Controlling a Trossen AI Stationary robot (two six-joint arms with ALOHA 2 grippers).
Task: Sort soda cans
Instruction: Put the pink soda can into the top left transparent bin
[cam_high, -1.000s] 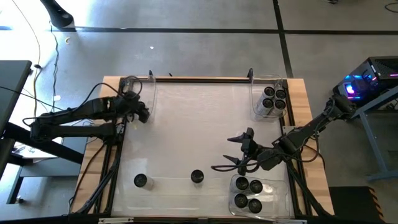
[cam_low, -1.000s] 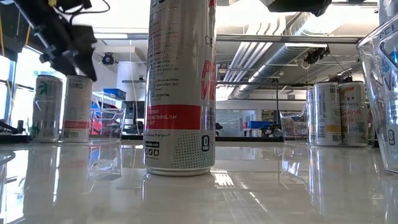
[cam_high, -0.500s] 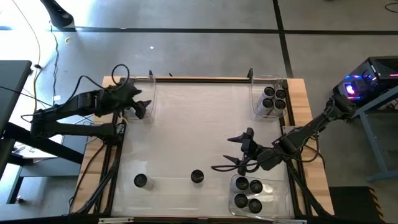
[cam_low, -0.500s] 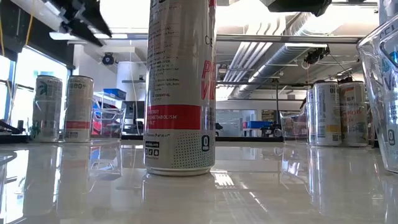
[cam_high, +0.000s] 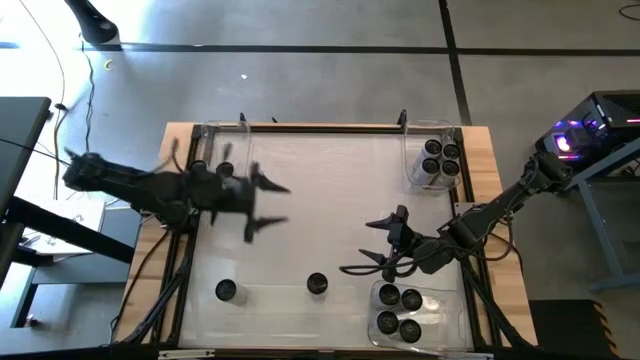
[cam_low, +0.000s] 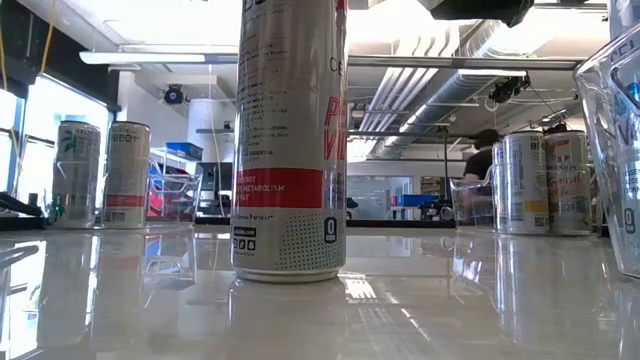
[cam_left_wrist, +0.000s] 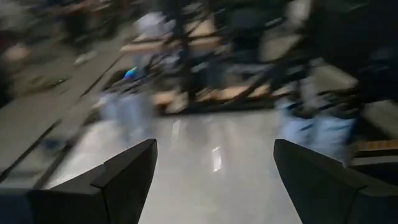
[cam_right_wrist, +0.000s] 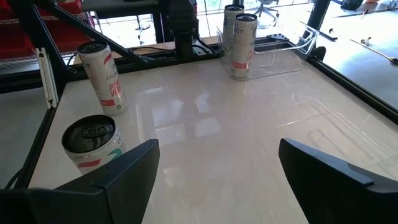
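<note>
Two loose soda cans (cam_high: 226, 290) (cam_high: 317, 284) stand upright on the white table near its near edge. The second one stands large in the low view (cam_low: 290, 140). Two more cans (cam_high: 200, 166) (cam_high: 226, 170) stand in the clear bin (cam_high: 238, 135) at the far left. My left gripper (cam_high: 268, 205) hangs open over the table's left half, pointing toward the right edge, with nothing between its fingers. My right gripper (cam_high: 368, 247) hangs open right of centre, empty, and its wrist view shows the loose cans (cam_right_wrist: 93, 143) (cam_right_wrist: 102, 78) ahead.
A clear bin at the far right (cam_high: 415, 150) holds several cans, and another at the near right (cam_high: 445, 320) holds several more. A raised frame (cam_high: 320, 127) runs along the table's far edge. In the low view a person (cam_low: 487, 150) shows in the room behind.
My left gripper has left the far-left bin and swung toward the table's middle and near side. It has risen out of the low view and tipped from pointing down to nearly level. The two cans in that bin have stayed upright. My right arm has kept still.
</note>
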